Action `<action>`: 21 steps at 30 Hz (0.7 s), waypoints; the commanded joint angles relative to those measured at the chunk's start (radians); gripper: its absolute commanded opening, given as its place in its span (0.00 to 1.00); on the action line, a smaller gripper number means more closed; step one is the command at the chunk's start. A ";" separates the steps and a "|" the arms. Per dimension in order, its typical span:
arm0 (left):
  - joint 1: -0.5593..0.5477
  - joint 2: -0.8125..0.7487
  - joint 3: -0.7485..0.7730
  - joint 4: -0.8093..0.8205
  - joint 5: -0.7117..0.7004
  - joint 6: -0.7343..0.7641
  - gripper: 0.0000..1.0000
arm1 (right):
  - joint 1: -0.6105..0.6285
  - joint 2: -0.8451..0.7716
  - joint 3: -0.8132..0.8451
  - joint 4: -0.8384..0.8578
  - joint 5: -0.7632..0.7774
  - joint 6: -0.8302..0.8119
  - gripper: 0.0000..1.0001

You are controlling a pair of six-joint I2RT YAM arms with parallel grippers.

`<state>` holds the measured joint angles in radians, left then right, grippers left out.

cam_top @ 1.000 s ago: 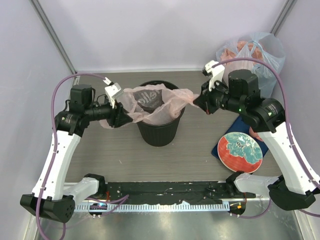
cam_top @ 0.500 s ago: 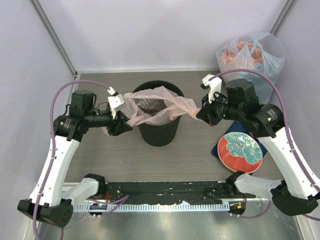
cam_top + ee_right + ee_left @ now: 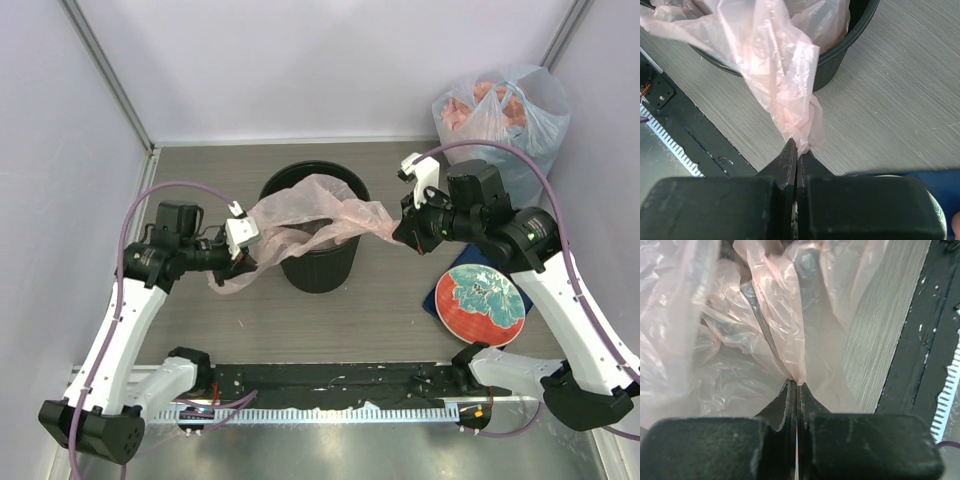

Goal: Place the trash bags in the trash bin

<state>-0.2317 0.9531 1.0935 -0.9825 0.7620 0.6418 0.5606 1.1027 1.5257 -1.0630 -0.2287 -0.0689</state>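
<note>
A thin pale pink trash bag (image 3: 310, 215) is stretched across the top of the round black trash bin (image 3: 318, 265) in the top view. Its left part hangs outside the bin's left side. My left gripper (image 3: 243, 262) is shut on that left edge of the bag (image 3: 785, 340), left of the bin. My right gripper (image 3: 400, 228) is shut on a bunched right corner of the bag (image 3: 797, 115), right of the bin (image 3: 837, 65) and above the table. Part of the bag dips inside the bin.
A bulging clear-bluish bag (image 3: 505, 115) with pink contents stands at the back right corner. A red and teal plate (image 3: 480, 305) lies on a dark blue mat right of the bin. A black rail (image 3: 330, 385) runs along the near edge. Grey walls close in on both sides.
My left gripper moved down and toward the near edge, then shut on the bag's left edge, which now hangs outside the bin. My right gripper stayed shut and drifted slightly down.
</note>
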 commanded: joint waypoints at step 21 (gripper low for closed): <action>-0.201 0.026 0.255 0.247 0.051 -0.349 0.59 | -0.007 0.063 0.123 0.051 -0.067 0.029 0.01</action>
<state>-0.3176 0.9375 1.3556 -0.8642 0.8837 0.3996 0.5583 1.1702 1.6104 -1.0538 -0.2867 -0.0513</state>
